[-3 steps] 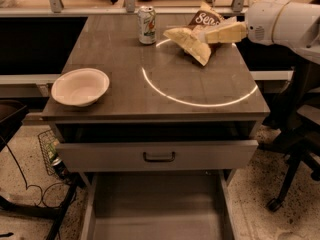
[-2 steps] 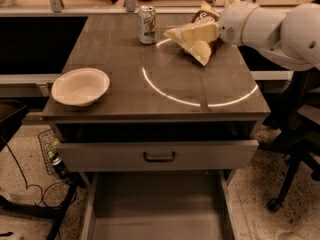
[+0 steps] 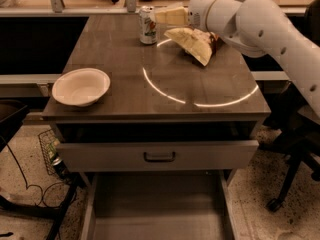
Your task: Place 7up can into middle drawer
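The 7up can [image 3: 147,25] stands upright near the back edge of the grey cabinet top [image 3: 125,64], pale silver and green with a shiny top. My gripper [image 3: 160,16] reaches in from the right on the white arm [image 3: 260,24] and sits just right of the can's upper part, close to it or touching it. The middle drawer [image 3: 157,211] is pulled out at the bottom of the view, a grey tray with a flat bare floor and thin side walls.
A crumpled chip bag [image 3: 192,43] lies right of the can, under the arm. A white bowl [image 3: 81,86] sits at the front left. A grey drawer front with a black handle [image 3: 159,156] lies above the open tray. A chair base [image 3: 295,184] stands at right.
The arm has swung left across the back of the cabinet top, from beside the chip bag to right next to the can. The can, bag and bowl have not moved.
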`<state>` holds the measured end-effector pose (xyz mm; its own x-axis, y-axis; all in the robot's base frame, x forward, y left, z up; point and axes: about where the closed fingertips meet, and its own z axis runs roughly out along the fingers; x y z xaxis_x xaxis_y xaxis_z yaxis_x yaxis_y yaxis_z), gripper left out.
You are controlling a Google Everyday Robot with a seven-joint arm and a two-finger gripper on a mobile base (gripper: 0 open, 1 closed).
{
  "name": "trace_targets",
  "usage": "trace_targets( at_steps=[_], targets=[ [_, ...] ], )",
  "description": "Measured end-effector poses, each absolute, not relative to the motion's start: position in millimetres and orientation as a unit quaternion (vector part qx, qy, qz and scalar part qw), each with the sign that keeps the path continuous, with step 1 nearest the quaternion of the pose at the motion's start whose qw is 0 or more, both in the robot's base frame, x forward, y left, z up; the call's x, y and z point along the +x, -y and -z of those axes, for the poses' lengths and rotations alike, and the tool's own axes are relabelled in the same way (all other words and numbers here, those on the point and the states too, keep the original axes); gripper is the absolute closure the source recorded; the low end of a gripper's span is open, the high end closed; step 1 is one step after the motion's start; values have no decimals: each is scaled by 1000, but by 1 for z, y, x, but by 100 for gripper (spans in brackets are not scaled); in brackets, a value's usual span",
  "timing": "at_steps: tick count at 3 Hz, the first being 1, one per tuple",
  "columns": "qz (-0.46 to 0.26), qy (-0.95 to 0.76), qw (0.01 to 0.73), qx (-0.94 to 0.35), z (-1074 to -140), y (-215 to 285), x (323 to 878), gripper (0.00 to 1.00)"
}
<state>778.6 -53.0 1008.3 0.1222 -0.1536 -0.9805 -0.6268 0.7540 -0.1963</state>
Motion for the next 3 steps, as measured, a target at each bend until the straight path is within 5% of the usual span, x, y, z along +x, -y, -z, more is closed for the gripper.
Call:
trace_targets(
  at_steps=[3],
  targets=[
    [-219,-652,647,-330,-984,-17,846,0]
  ],
)
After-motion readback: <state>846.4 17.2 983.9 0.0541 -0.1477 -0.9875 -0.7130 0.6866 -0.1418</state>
